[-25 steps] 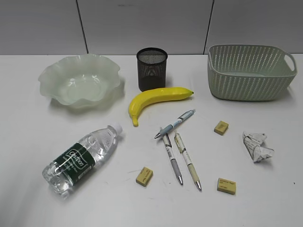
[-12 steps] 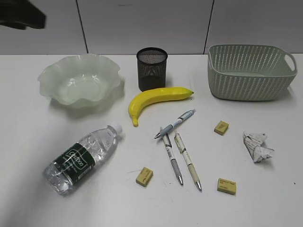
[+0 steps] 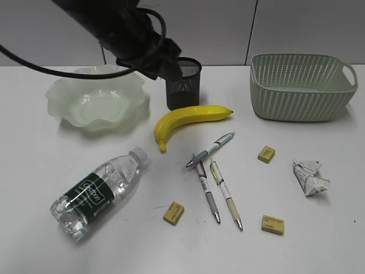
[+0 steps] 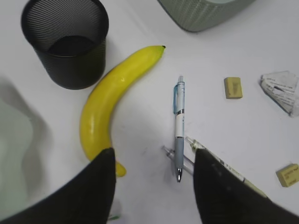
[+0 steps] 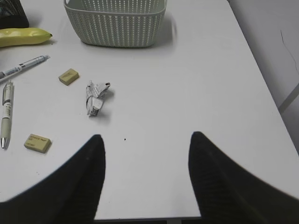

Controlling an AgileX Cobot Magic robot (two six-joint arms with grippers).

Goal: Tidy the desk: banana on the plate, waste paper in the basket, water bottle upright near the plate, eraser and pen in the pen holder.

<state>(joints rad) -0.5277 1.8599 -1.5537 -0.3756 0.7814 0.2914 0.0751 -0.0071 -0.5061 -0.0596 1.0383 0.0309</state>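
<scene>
A: Exterior view, entry one. Left arm (image 3: 122, 31) reaches in from the upper left, dark and blurred, over the far rim of the plate (image 3: 68, 111) and ending beside the pen holder (image 3: 183, 91). The pincer itself is not resolvable here.

B: Left wrist view settles it. Left gripper (image 4: 154, 179) is released, fingers (image 4: 96, 191) spread with nothing between them but white table (image 4: 140, 121) and pen ends below. The banana (image 4: 110, 100) lies just ahead; its stem end sits right at the inner edge of the left-hand finger. I cannot tell whether they touch.

A: Banana orientation?

B: Flat on the table, curving from that stem end up toward the pen holder, dark tip pointing at the basket (image 4: 201, 14). Not on the plate. A blue-grey pen (image 4: 179, 121) lies parallel to it, tip near the gap between the fingers.

A: Right gripper (image 5: 145, 182)?

B: Right wrist view: spread apart, empty, above bare table. The waste paper (image 5: 96, 98) lies well ahead of it, the basket beyond that. Two yellow erasers (image 5: 68, 76) lie left of the paper.

A: Remaining items, exterior view: water bottle (image 3: 97, 191) on its side at front left, cap toward the banana. Three pens (image 3: 219, 191) lie loose at centre, a third eraser (image 3: 173, 213) near the bottle.
</scene>
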